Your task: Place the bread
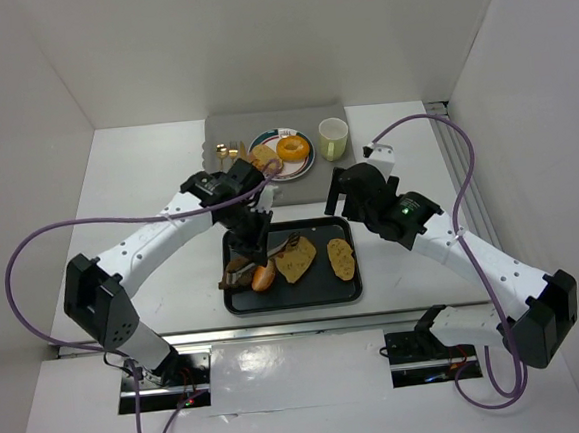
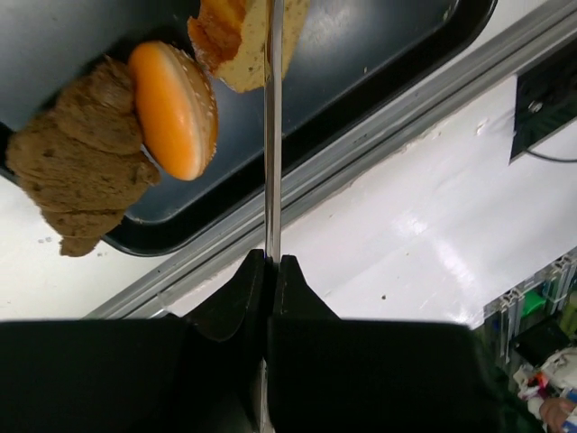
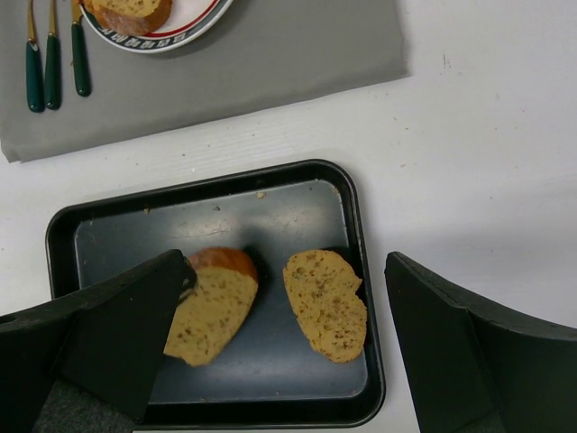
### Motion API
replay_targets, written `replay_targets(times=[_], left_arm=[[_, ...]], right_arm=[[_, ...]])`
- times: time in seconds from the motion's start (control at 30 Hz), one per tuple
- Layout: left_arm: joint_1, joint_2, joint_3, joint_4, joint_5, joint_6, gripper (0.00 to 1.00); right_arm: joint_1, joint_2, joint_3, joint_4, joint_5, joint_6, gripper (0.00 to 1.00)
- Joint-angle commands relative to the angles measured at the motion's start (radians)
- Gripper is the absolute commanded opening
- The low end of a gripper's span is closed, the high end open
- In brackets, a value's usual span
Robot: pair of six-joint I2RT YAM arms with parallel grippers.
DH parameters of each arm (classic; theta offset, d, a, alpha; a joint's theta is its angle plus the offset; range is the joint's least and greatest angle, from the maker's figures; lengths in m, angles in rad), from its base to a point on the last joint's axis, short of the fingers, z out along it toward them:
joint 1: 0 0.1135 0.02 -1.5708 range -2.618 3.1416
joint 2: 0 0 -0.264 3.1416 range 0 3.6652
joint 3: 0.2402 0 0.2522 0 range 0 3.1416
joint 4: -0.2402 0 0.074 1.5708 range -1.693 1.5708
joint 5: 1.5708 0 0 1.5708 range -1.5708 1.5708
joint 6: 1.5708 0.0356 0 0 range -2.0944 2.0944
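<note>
As seen at the left gripper [image 2: 272,263]: closed tight, fingertips together on a thin metal strip [image 2: 273,162], edge-on in the wrist view. Hangs over the near-left part of the tray [image 1: 294,302]. Beyond the tips, strip running out across a bread slice [image 2: 239,45] lying in the tray; touching it or not, cannot tell. Just left of that slice, an orange bun [image 2: 176,108], pressed against a brown pastry [image 2: 81,162] overhanging the tray's left rim. Farther right in the tray, apart from the first, a second slice [image 1: 341,259], lying flat. Near the tray's far-right corner, the right gripper [image 3: 288,263], fingers spread wide, holding nothing. Behind the tray, a grey mat [image 1: 232,129] with a plate [image 1: 281,132] carrying a bagel [image 1: 292,149] and one more piece of bread [image 1: 263,157]; cutlery [image 1: 226,151] to the plate's left, a cup [image 1: 334,139] to its right. Under everything, a white table [image 1: 137,188].
</note>
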Motion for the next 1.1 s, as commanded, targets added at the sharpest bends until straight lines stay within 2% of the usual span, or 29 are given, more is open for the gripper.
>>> replay_targets(times=[0.0,0.2,0.4,0.53,0.63,0.8,1.07], left_arm=[[0.029,-0.01,0.07,-0.031,-0.008,0.028,0.0],[0.133,-0.038,0.173,-0.031,-0.02,0.018,0.0],[0.248,-0.027,0.322,0.05,0.037,-0.015,0.0],[0.322,0.049,0.431,0.122,0.046,-0.037,0.0],[0.377,0.134,0.511,0.217,0.113,-0.08,0.0],[0.391,0.351,0.707,0.271,0.233,-0.144,0.0],[0.433,0.49,0.747,0.385,0.314,-0.227,0.0]], right_arm=[[-0.006,-0.015,-0.001,0.029,0.014,-0.003,0.99],[-0.006,-0.015,0.008,0.029,0.023,-0.003,0.99],[-0.006,-0.015,0.009,0.029,0.032,-0.003,0.99],[-0.006,-0.015,0.009,0.019,0.042,-0.003,0.99],[-0.006,-0.004,0.009,0.019,0.042,-0.012,0.99],[-0.006,0.026,0.039,0.019,0.06,-0.021,0.99],[-0.006,0.074,0.061,0.019,0.071,-0.04,0.99]])
